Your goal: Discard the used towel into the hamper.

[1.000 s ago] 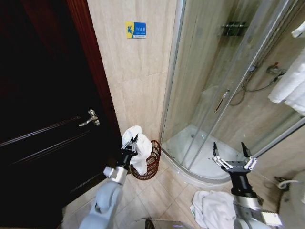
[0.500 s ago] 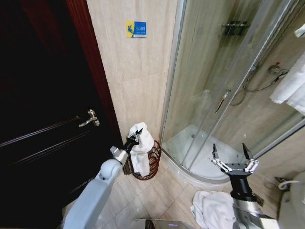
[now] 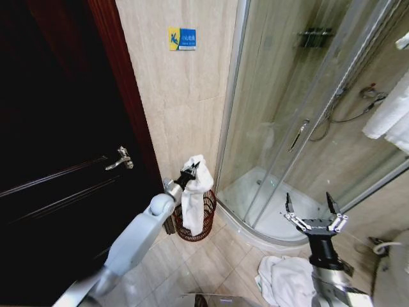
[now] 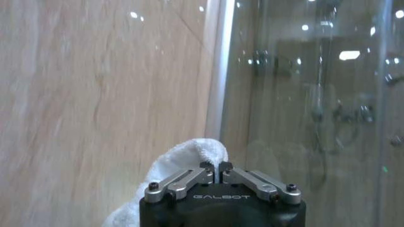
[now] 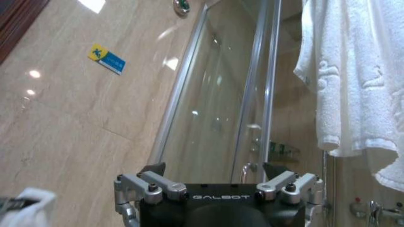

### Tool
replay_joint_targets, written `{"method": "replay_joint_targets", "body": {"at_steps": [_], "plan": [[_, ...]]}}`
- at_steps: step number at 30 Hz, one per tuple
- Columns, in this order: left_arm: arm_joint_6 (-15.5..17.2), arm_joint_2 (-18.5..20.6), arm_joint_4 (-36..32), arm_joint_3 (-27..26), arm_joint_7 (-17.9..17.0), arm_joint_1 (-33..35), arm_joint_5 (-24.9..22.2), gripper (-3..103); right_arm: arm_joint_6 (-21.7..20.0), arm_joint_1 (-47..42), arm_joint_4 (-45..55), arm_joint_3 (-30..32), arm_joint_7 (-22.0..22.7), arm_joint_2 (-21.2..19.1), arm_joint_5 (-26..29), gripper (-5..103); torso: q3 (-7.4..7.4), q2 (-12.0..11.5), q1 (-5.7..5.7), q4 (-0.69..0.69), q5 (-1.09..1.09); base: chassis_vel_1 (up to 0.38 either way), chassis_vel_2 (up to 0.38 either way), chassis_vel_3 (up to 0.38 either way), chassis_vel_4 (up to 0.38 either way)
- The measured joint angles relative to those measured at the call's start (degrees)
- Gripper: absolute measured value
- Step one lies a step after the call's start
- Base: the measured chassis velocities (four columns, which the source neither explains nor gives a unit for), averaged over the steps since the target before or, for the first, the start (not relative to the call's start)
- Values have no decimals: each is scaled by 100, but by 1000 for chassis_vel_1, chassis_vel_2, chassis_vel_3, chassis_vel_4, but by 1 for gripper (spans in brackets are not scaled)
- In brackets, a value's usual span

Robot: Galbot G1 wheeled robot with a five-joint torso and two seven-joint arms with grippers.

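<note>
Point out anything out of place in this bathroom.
A white towel heap lies crumpled on the floor tiles by the shower base. The left pincer holds the used towel dangling over the hamper, not yet inside.

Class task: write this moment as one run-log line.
left gripper: shut on towel | towel: hanging over hamper | right gripper: open, idle

Light is bright and even on the beige wall tiles [image 3: 185,109], while the dark door [image 3: 57,160] at the left of the head view swallows detail. Ceiling lamps glint on the shower glass [image 4: 315,94]. The left wrist view is softly blurred; straight lines bow toward the head view's edges.
</note>
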Motion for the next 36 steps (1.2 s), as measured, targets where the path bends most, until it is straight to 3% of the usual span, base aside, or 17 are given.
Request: {"method": "replay_joint_targets", "body": {"at_steps": [5, 11, 30, 36], "plan": [[-47, -61, 105, 45, -120, -552, -191, 2, 16, -5, -14, 2, -3, -2, 15, 100, 0, 0, 0, -1, 1, 0, 0, 0, 0], [-26, -47, 321, 101, -124, -731, -179, 2, 21, 4, -30, -8, -6, -4, 31, 100, 0, 0, 0, 0, 0, 0, 0, 0, 0], [-225, -23, 662, -33, 44, 439, 397, 2, -11, 85, -190, -51, -2, -7, 42, 100, -1, 1, -1, 1, 0, 0, 0, 0, 0], [-403, -164, 1375, 179, 58, 459, 637, 2, 54, 34, -203, -12, -17, -7, 145, 100, -1, 1, -1, -1, 0, 0, 0, 0, 0]]}}
